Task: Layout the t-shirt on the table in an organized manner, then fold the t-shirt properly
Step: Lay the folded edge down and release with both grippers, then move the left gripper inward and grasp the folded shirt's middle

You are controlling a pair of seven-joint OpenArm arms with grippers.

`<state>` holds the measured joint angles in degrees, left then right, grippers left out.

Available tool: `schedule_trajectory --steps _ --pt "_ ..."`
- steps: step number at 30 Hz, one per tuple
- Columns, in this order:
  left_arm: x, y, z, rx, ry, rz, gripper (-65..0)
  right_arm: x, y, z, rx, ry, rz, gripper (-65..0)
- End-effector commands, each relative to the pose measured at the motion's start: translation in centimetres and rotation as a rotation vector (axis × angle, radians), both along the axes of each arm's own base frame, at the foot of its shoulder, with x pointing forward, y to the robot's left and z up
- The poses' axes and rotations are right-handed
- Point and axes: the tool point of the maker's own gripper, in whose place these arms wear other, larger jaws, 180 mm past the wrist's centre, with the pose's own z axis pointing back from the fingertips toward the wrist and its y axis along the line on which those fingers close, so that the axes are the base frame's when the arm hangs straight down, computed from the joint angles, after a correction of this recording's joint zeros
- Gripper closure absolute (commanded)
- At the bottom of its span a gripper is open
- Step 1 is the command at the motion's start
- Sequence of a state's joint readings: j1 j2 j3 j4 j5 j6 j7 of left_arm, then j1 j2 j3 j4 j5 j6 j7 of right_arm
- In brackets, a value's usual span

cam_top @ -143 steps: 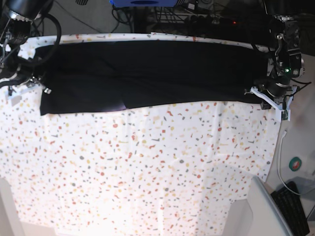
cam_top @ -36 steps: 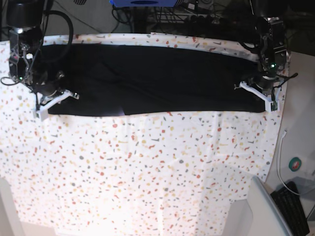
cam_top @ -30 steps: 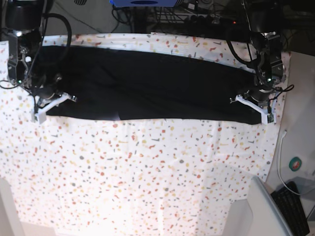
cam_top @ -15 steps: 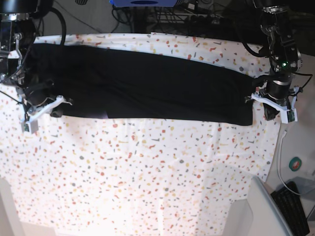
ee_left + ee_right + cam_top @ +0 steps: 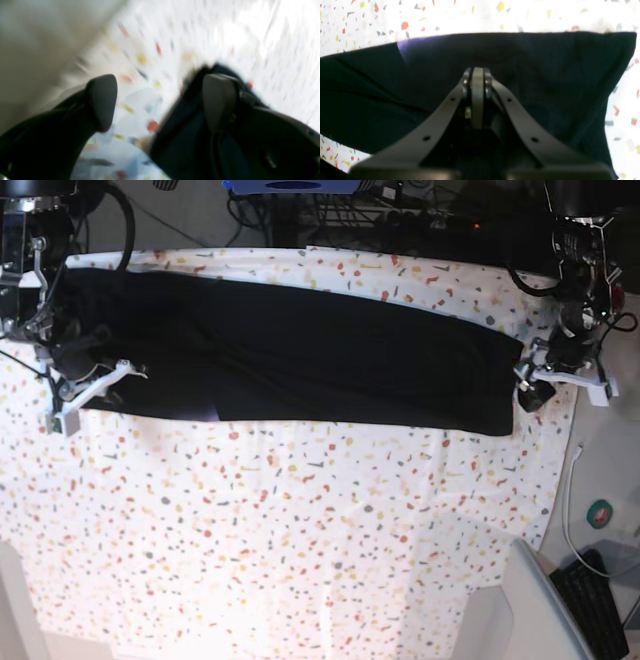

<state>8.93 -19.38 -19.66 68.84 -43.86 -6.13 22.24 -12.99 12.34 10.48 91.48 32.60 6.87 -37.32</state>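
T-shirt (image 5: 290,350) lies as a long black band across the far part of the counter (image 5: 300,530), running edge to edge w/ the near hem roughly straight and the end on the base view's right squared off.

Left tool (image 5: 160,102): released, jaws spread wide. In the left wrist view one fingertip (image 5: 101,100) sits over bare speckled cloth, the other (image 5: 218,100) over the shirt's corner; nothing between them. View is blurred, so can't tell if either tip touches fabric. In the base view this tool (image 5: 560,375) sits just beside the shirt's end, at the counter's edge.

Right tool (image 5: 477,82): clenched, jaws pressed flat together over the shirt's dark fabric. Whether cloth is pinched between them can't be told from the right wrist view. In the base view it (image 5: 85,385) is at the shirt's other end, by the near hem.

Keyboard (image 5: 595,600) off the counter, bottom corner.
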Motion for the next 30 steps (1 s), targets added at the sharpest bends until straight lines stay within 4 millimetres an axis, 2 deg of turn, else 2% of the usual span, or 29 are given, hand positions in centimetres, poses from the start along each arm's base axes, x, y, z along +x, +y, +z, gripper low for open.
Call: schedule_trajectory --steps 1,5,10,12,16,18,21,25,27,30 --pt "1.9 0.1 1.4 0.006 -0.056 -0.017 -51.3 0.9 -0.4 1.1 -0.007 -0.043 0.002 0.0" --pt "2.5 -1.3 -0.8 -0.025 -0.002 -0.04 -51.2 0.9 -0.4 1.1 -0.007 -0.043 0.002 0.0" --pt "2.3 -3.8 -4.2 -0.048 0.103 -0.108 -48.2 0.8 -0.4 1.0 -0.007 -0.041 0.002 0.0" --pt "2.0 -4.8 -4.9 -0.042 0.131 -0.151 -38.2 0.8 -0.4 1.0 -0.007 -0.041 0.002 0.0" --pt "0.7 -5.2 -5.8 -0.035 0.165 -0.176 0.0 0.8 -0.4 1.0 -0.007 -0.041 0.002 0.0" --pt "0.4 -4.6 -5.8 -0.024 0.175 -0.172 0.0 0.7 -0.4 0.9 -0.007 -0.038 0.002 0.0" --pt "0.7 -2.7 -4.9 0.016 0.166 -0.173 0.0 0.5 -0.4 0.8 -0.007 -0.034 0.001 0.0" --pt "1.3 -0.1 -1.5 0.056 0.083 -0.13 0.0 0.2 -0.4 0.6 -0.007 -0.028 0.001 0.0" --pt "1.4 -0.4 1.4 0.083 0.007 -0.148 0.0 0.1 -0.5 0.6 -0.008 -0.025 -0.001 0.0" --pt "0.4 -2.5 4.6 0.121 -0.055 -0.187 0.0 -0.1 -0.6 0.5 -0.009 -0.021 -0.005 0.0"
